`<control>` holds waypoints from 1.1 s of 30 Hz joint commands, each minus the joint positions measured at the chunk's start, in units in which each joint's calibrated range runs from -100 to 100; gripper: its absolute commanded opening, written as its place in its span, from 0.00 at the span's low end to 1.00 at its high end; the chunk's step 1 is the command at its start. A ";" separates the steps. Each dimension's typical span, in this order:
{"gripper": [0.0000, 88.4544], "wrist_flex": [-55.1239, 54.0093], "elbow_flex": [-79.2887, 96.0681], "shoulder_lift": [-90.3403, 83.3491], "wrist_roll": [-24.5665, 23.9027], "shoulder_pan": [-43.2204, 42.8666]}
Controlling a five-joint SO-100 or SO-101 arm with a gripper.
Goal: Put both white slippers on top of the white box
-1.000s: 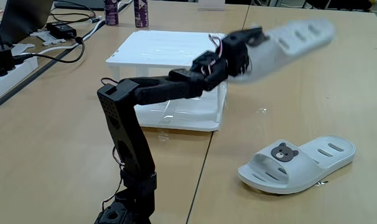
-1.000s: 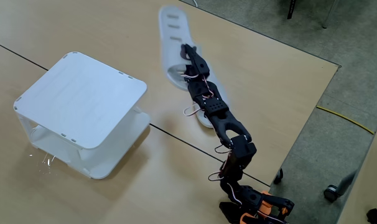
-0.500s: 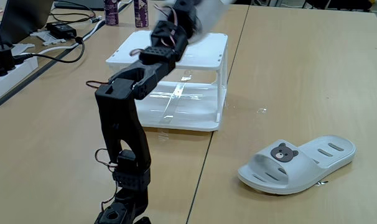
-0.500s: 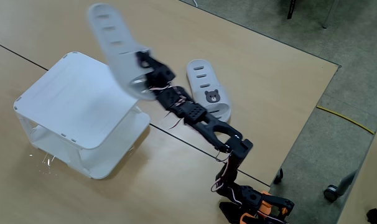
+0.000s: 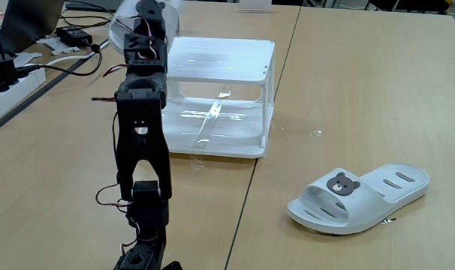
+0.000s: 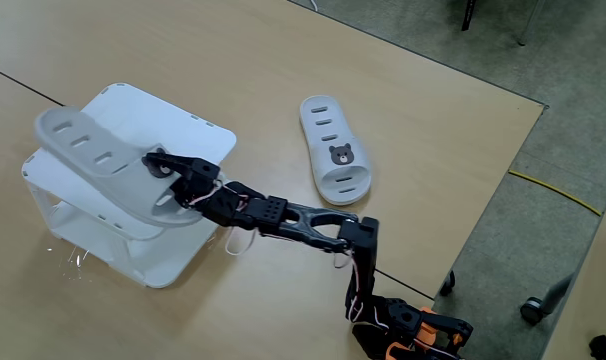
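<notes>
One white slipper (image 6: 98, 160) hangs tilted just above the white box (image 6: 188, 128), its heel end reaching past the box's far left edge. My gripper (image 6: 161, 168) is shut on that slipper's toe end. In a fixed view from the front, the arm stands upright left of the white box (image 5: 227, 56), with the gripper (image 5: 143, 13) high up and part of the held slipper (image 5: 120, 31) showing behind it. The other white slipper (image 5: 359, 196) lies flat on the table to the right, bear badge up, and is seen beside the box from above (image 6: 335, 150).
Two dark bottles (image 5: 170, 15) stand behind the box. A power strip (image 5: 6, 82), an adapter (image 5: 76, 35) and cables lie at the left. The table's right edge (image 6: 483, 215) drops to the floor, where a yellow cable (image 6: 553, 190) runs.
The arm swung from the right side across to the left with the slipper in its grip. The slipper went from beside the other one to hanging over the box top.
</notes>
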 commanded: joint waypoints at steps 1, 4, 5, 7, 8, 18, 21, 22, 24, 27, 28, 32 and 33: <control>0.01 -0.22 -14.99 5.39 0.42 0.52; 0.01 -0.13 -22.47 11.61 0.42 0.76; 0.01 -0.13 -24.55 13.38 0.42 0.76; 0.01 -0.13 -29.42 17.34 0.42 2.08; 0.01 -0.13 -31.32 18.85 0.42 2.41; 0.02 -0.13 -34.47 22.30 0.42 3.73; 0.08 -0.13 -32.49 22.30 0.42 3.56; 0.16 -0.13 -31.59 22.05 0.42 3.73; 0.23 -0.13 -31.04 21.96 0.42 3.73; 0.26 -0.13 -29.60 21.71 0.42 3.73; 0.26 -0.13 -28.70 21.71 0.42 3.73; 0.28 -0.13 -24.73 21.63 0.42 3.81; 0.31 -0.13 -24.10 21.63 0.42 3.89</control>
